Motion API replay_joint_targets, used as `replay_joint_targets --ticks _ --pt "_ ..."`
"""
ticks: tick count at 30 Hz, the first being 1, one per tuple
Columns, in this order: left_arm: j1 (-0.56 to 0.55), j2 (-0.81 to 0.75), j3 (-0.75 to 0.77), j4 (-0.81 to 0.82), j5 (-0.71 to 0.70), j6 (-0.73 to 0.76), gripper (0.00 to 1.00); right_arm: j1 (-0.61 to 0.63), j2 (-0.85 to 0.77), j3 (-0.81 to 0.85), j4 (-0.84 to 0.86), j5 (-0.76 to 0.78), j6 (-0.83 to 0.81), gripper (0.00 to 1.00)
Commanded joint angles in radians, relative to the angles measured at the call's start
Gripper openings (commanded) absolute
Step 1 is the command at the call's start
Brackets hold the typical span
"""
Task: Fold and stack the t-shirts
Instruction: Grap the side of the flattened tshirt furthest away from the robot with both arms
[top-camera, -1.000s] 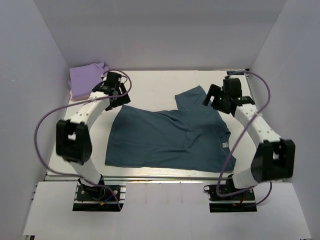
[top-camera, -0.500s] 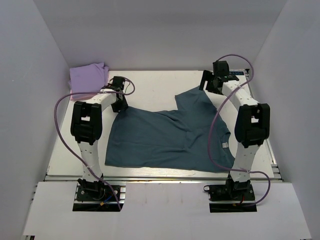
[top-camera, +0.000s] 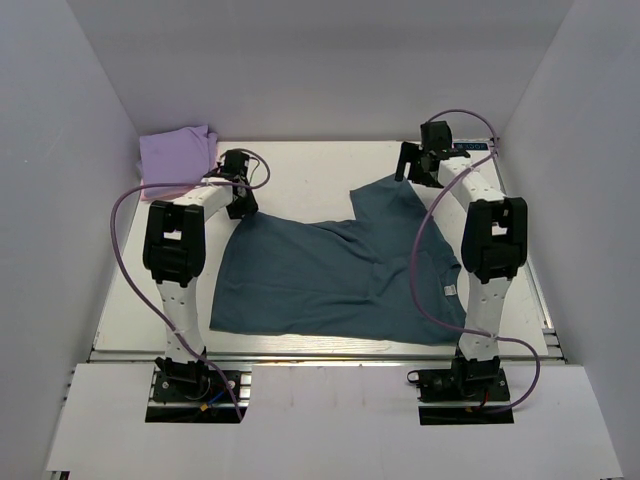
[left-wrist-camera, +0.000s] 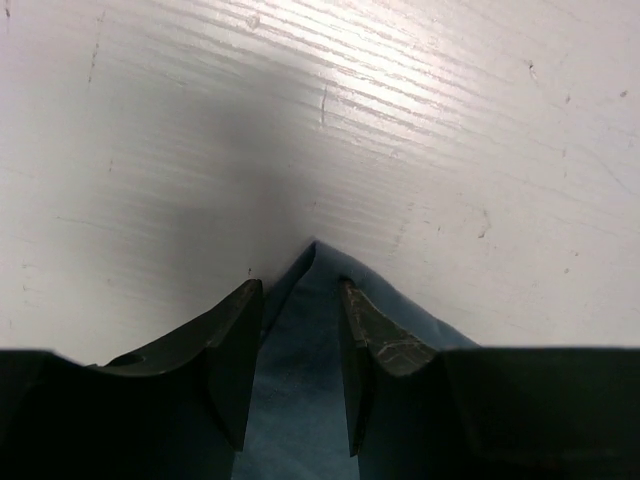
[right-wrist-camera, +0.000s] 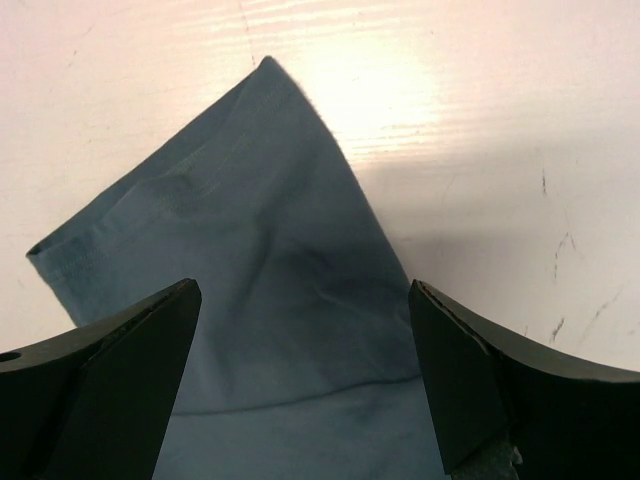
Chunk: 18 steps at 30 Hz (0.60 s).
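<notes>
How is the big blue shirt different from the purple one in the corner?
The teal-blue t-shirt is big and spread out flat mid-table; the lavender t-shirt is folded small in the far left corner. The left gripper and right gripper are at the teal-blue one, not the lavender one. Both are on the table.

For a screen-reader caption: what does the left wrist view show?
The left end effector straddles a pointed corner of the dark teal-blue cotton t-shirt, its jaws apart on either side. Scuffed white tabletop fills the rest.
</notes>
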Motion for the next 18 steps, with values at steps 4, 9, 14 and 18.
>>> replay_joint_targets --ticks 4,9,14,18 --pt "0.003 0.044 0.034 0.032 0.027 0.001 0.41 -0.004 0.098 0.135 0.006 -0.013 -0.038 0.90" --pt "0.003 0.044 -0.011 0.053 0.064 0.033 0.00 -0.006 0.182 0.208 0.001 -0.013 -0.029 0.90" --pt "0.003 -0.031 -0.089 0.073 -0.024 0.018 0.00 -0.004 0.265 0.278 0.053 -0.002 -0.058 0.90" --pt "0.003 -0.080 -0.098 0.073 -0.054 0.018 0.00 -0.001 0.368 0.399 0.013 -0.011 -0.084 0.90"
